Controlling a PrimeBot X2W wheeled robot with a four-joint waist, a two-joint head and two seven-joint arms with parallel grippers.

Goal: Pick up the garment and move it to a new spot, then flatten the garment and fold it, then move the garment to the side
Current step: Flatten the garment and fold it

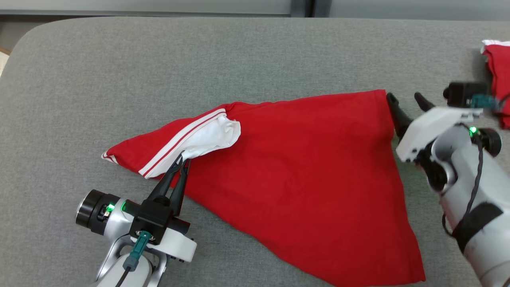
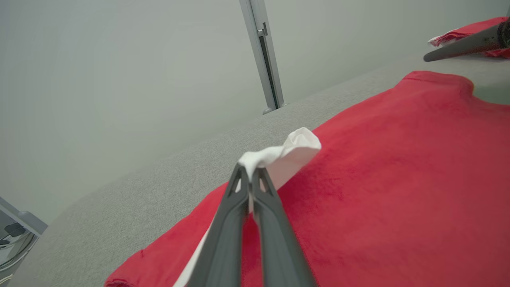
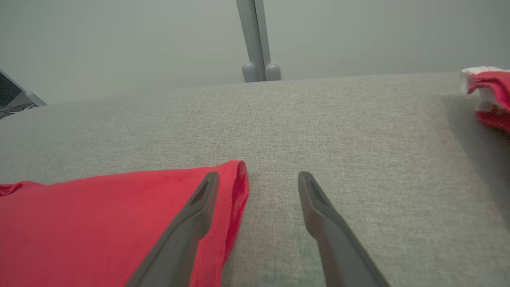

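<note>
The fingers (image 2: 227, 231) of the left gripper (image 1: 184, 161) pinch the white inner fold at the near-left end of the one spread red garment (image 1: 303, 171). The right gripper (image 1: 403, 95) stands wide, straddling that garment's far-right corner edge. Beyond that corner lies a second red-and-white garment (image 1: 498, 67). Bare grey bench (image 1: 199, 59) lies open behind the spread garment.

Grey woven-fabric tabletop (image 1: 167, 59) with a rounded corner at the far left, plain pale grey wall (image 2: 119, 71) right behind it, one grey metal upright (image 2: 266, 63) running up that wall. Soft, even light.
</note>
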